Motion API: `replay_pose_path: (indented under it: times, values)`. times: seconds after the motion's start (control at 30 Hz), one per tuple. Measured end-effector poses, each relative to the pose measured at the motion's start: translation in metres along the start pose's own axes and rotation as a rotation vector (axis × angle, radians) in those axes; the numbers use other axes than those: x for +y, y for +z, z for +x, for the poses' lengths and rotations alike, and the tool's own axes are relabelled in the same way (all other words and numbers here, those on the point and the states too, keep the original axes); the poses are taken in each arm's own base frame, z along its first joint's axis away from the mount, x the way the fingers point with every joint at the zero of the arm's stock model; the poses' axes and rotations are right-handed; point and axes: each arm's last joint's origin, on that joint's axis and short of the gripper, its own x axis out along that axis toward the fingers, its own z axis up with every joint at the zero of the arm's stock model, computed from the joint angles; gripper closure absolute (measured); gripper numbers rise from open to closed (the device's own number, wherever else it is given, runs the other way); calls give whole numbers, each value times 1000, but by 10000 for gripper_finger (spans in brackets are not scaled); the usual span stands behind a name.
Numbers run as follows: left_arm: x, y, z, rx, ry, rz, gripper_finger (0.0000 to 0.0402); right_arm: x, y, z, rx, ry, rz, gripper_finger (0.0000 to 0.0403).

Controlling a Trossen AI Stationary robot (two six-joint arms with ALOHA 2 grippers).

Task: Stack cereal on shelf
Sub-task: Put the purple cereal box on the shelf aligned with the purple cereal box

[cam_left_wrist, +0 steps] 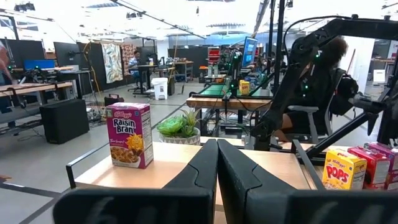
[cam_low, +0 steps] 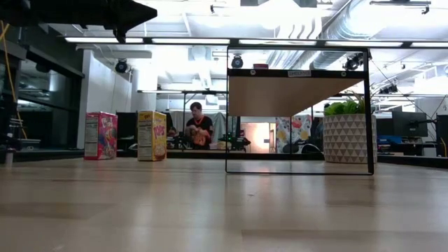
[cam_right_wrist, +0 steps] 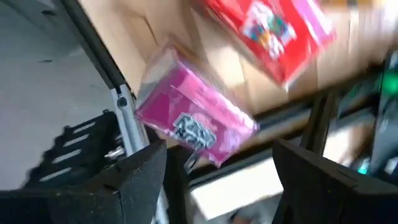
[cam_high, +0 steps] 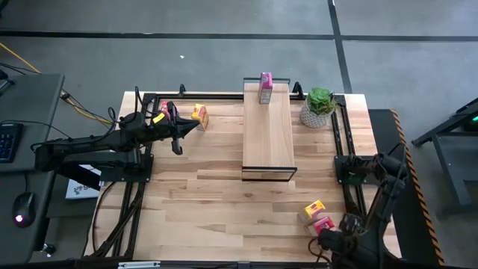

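Left gripper (cam_high: 183,128), fingers closed and empty, hovers at nine o'clock of the shelf (cam_high: 267,134); right gripper (cam_right_wrist: 217,180) gapes before a pink box (cam_right_wrist: 193,121).

Left arm stretched from 9 o'clock toward centre, left gripper (cam_high: 177,133) raised, fingers (cam_left_wrist: 205,168) pressed together. Right arm folded at 5 o'clock, right gripper (cam_right_wrist: 217,174) spread wide.

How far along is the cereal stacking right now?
Done: one pink Raisin Bran box stands on the shelf, at its far end. In hand: nothing held; the left gripper is shut and empty near the yellow box, and the right gripper is open by a pink box at the near right corner. Left: the boxes on the table by both arms.
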Motion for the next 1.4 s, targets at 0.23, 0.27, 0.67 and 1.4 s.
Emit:
replay_pose_path:
  times: [0.23,0.27,0.67,1.4]
  values:
    - [0,0,0,0,0,0,398,1,-6,1,-144,-39,-219,116]
    - [0,0,0,0,0,0,398,1,-5,1,-162,-44,-229,116]
    - [0,0,0,1,0,-2,398,13,-12,2,-168,55,-333,116]
    - [0,0,0,1,0,-18,398,29,-20,35,-151,-123,-518,116]
